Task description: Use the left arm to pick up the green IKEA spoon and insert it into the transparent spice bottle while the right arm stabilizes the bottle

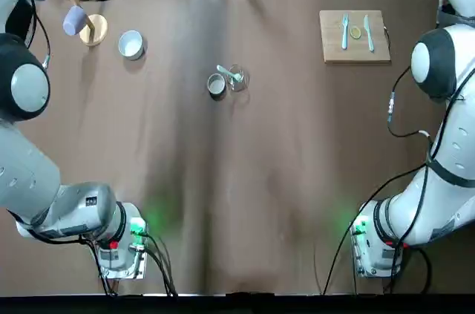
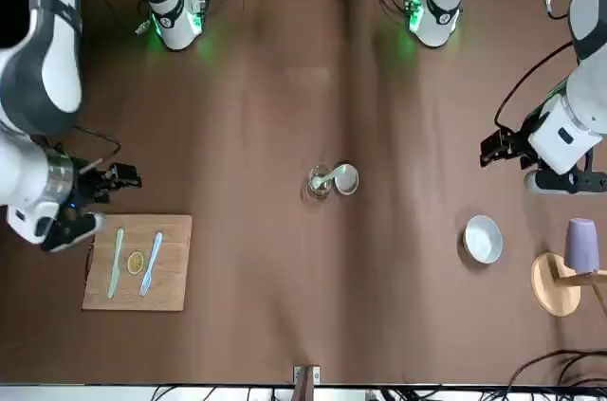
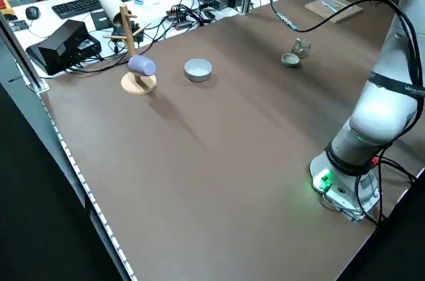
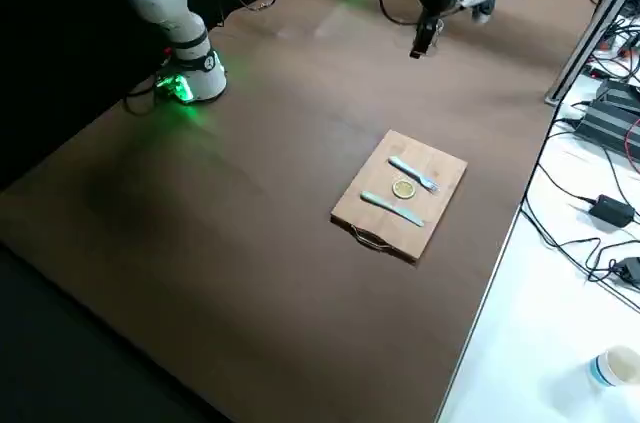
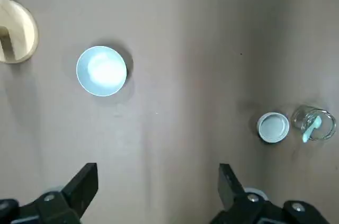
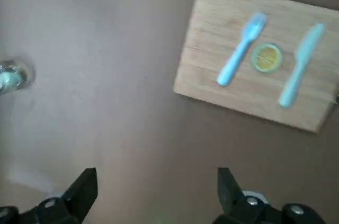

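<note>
Clear glass identifies the transparent spice bottle [image 1: 237, 78], which stands near the centre of the brown table [image 1: 245, 203] in the top view. The green IKEA spoon [image 1: 228, 73] sits inside it, handle leaning out toward 10 o'clock. A small metal cup [image 1: 216, 85] touches the bottle at its 8 o'clock. A white bowl [image 1: 130, 44] and a wooden mug stand [image 1: 93, 30] lie toward 10 o'clock of the table; a wooden board [image 1: 355, 36] with a blue fork [image 1: 345, 31] and a blue knife [image 1: 368, 33] lies toward 2 o'clock.

Front view: the left gripper [image 2: 495, 146] hangs above the table at 3 o'clock, well apart from the bottle. The right gripper [image 2: 121, 176] hangs at 9 o'clock, just beside the board.

Left side view: bottle and cup stand together at 1 o'clock.

Right side view: the board occupies the centre.

Left wrist view: the left gripper's fingers [image 5: 83, 184] are spread wide and hold nothing; the bottle with the spoon is well apart from them.

Right wrist view: the right gripper's fingers [image 6: 85, 188] are likewise spread and hold nothing.
</note>
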